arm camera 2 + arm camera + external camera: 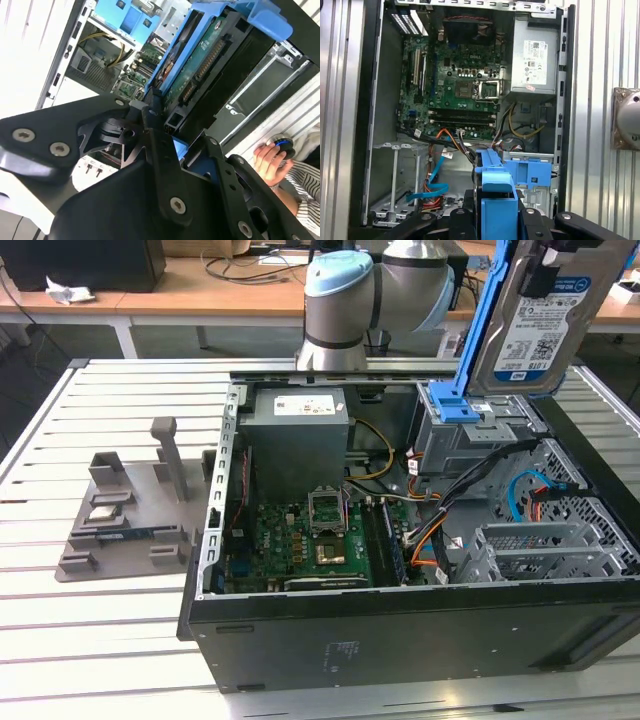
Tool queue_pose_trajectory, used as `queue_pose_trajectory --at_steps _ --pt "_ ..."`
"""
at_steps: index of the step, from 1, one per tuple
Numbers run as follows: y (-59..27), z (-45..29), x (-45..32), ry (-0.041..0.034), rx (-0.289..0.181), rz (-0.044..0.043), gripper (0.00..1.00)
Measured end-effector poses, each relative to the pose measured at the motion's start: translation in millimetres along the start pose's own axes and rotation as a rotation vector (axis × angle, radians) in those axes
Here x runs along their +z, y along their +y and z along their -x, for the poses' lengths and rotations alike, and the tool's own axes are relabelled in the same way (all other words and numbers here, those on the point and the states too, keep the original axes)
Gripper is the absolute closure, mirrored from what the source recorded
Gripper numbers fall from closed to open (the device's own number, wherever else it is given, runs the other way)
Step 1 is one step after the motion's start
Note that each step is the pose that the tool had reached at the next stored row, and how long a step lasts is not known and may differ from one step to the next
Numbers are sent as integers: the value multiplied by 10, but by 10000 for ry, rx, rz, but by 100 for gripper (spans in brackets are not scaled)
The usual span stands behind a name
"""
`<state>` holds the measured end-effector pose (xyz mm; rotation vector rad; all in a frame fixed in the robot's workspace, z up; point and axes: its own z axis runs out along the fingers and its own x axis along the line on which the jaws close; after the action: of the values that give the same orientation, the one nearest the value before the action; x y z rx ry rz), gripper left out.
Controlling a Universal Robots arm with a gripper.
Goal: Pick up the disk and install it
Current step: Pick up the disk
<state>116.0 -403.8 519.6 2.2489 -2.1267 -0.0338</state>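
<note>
The gripper (pixel 496 210) is pinching the disk (pixel 545 325). In the first wrist view its black fingers (pixel 465 202) flank the blue carrier frame (pixel 496 182) on both sides. In the second wrist view the drive's green circuit-board side (pixel 200 65) runs away from the fingers (pixel 150 145), edged by the same blue plastic. In the exterior view the disk hangs upright in the air, with its white-and-blue label facing the camera and the carrier frame (pixel 483 320) along one long edge. It is clear of the open computer case (pixel 400 640) beneath it. Just below the gripper sits the bare blue clip (pixel 450 400) on its grey metal cage (pixel 470 435), and the disk's lower end is near the clip; I cannot tell whether they touch. Farther below the gripper, inside the case, lie the motherboard (pixel 460 90), the grey power supply (pixel 532 60) and a bundle of orange and blue cables (pixel 432 185). The robot arm (pixel 370 290) rises behind the case. Well apart from the gripper, toward the exterior view's left, a grey fixture (pixel 170 460) stands on the slatted table (pixel 100 640) and holds a small square silver chip (pixel 107 512). In the second wrist view, beyond the case wall, a person's hand (pixel 267 157) rests on a round blue-topped knob (pixel 282 145), with a striped sleeve (pixel 305 185) behind it.
</note>
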Motion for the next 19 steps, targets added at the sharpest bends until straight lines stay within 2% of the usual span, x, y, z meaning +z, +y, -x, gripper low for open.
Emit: queue_pose_trajectory --at_steps 1,16,19 --pt "-28 -180 3 -2 0 0 64" --pt "-83 -437 6 -1 0 0 64" --pt "-95 -507 7 -1 0 0 64"
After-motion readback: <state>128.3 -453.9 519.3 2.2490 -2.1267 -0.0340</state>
